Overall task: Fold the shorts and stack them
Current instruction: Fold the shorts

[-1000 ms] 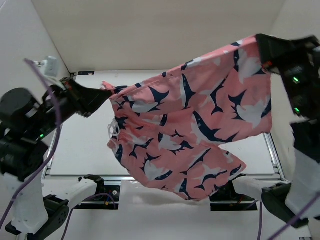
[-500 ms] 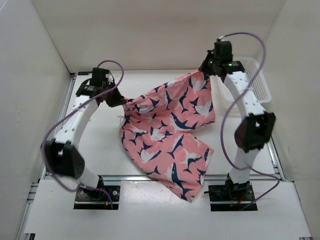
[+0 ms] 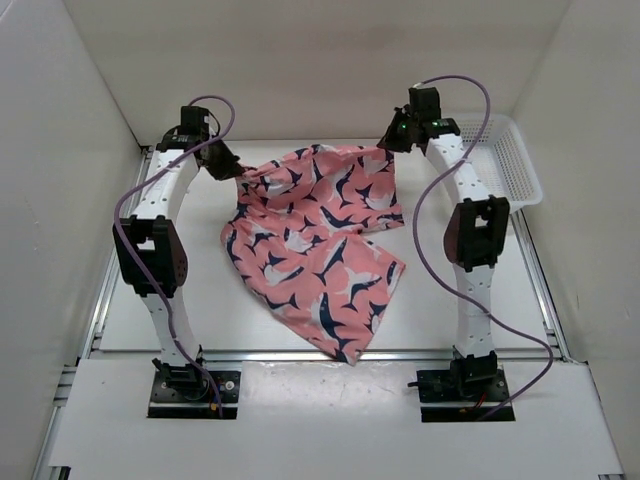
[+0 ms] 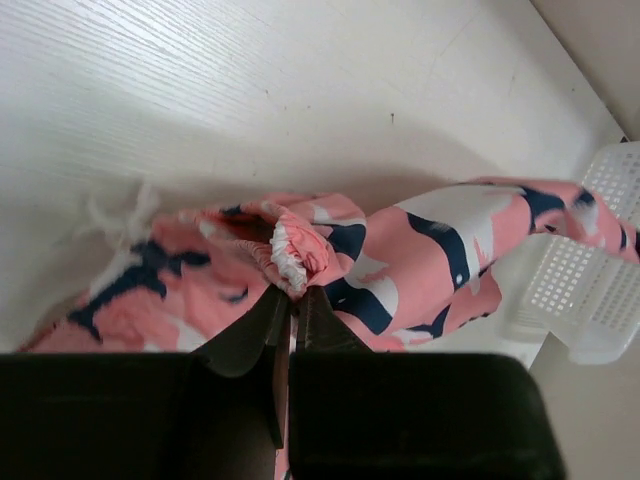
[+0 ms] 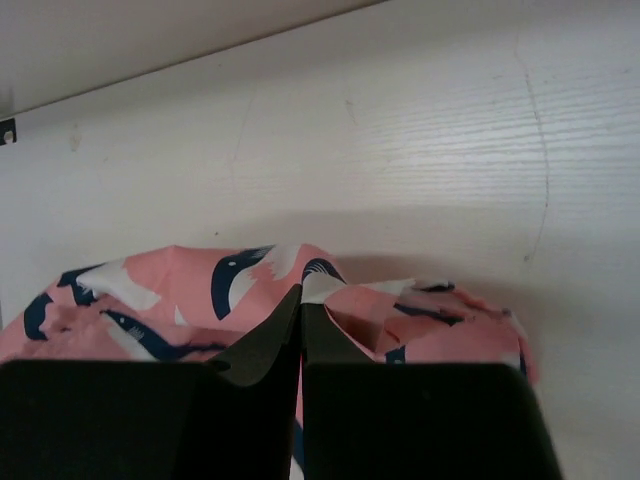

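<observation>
Your left gripper (image 3: 229, 166) and right gripper (image 3: 386, 148) each clamp 1 top corner of the shorts (image 3: 315, 245), stretched across upper centre; one leg trails toward lower centre.

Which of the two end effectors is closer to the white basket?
The right end effector, shut on the right corner of the shorts: the basket lies beside its arm. The left end effector grips the opposite corner.
</observation>
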{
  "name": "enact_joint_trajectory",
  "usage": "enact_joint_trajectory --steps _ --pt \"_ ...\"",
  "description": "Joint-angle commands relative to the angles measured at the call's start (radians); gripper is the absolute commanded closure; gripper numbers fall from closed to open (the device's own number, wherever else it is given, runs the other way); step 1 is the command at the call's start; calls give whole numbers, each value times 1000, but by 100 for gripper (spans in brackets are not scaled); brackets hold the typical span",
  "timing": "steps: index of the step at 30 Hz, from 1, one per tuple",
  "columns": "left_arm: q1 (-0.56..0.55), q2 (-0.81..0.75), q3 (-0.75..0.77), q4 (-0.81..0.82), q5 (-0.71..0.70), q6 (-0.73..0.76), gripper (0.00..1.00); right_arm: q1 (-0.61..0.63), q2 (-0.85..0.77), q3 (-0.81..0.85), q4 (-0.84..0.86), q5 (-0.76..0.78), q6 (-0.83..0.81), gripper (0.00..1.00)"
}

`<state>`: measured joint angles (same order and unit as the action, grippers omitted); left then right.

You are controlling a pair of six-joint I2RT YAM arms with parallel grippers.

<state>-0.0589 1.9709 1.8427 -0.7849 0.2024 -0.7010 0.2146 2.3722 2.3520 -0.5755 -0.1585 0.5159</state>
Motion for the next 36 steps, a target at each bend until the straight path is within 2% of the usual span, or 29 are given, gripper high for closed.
enact_joint_trajectory --steps 1,2,3,5,6,8,11,14,18,23,29,30,31,32,34,35,36 --pt "30 -9 47 10 55 17 90 18 -242 -148 23 -12 -26 100" --pt "30 -9 47 10 55 17 90 29 -296 -301 37 9 -48 100" --pt "30 -23 33 10 55 30 90 49 -408 -379 46 28 -57 100" --pt "39 -36 -2 10 65 52 90 75 -514 -574 68 60 -79 100" --pt "39 -59 -17 10 75 52 90 110 -613 -636 68 76 -99 100" --pt "50 -87 -63 10 75 78 90 155 -707 -742 59 88 -117 100" --pt "77 -154 -132 10 84 103 90 273 -873 -931 11 160 -117 100" --pt "117 -219 -193 10 121 132 90 505 -1036 -1085 -30 276 -80 100" --pt "162 -277 -270 10 141 163 90 742 -1104 -1197 -82 396 1 100" --pt "214 -314 -379 1 141 181 90 1007 -1090 -1301 -107 507 104 100" --pt "273 -355 -480 -19 95 192 89 1181 -953 -1301 -118 563 159 100" --pt "283 -356 -514 -19 80 192 83 1198 -930 -1289 -127 563 144 97" --pt "283 -356 -526 -31 80 192 71 1224 -888 -1274 -127 563 135 70" --pt "298 -356 -539 -31 80 192 61 1235 -865 -1239 -127 550 103 51" --pt "307 -356 -559 -51 89 192 27 1270 -812 -1205 -144 548 88 14" --pt "307 -356 -559 -51 89 201 12 1270 -802 -1176 -156 559 88 11" --pt "307 -374 -559 -51 89 201 5 1270 -801 -1175 -170 571 99 11"
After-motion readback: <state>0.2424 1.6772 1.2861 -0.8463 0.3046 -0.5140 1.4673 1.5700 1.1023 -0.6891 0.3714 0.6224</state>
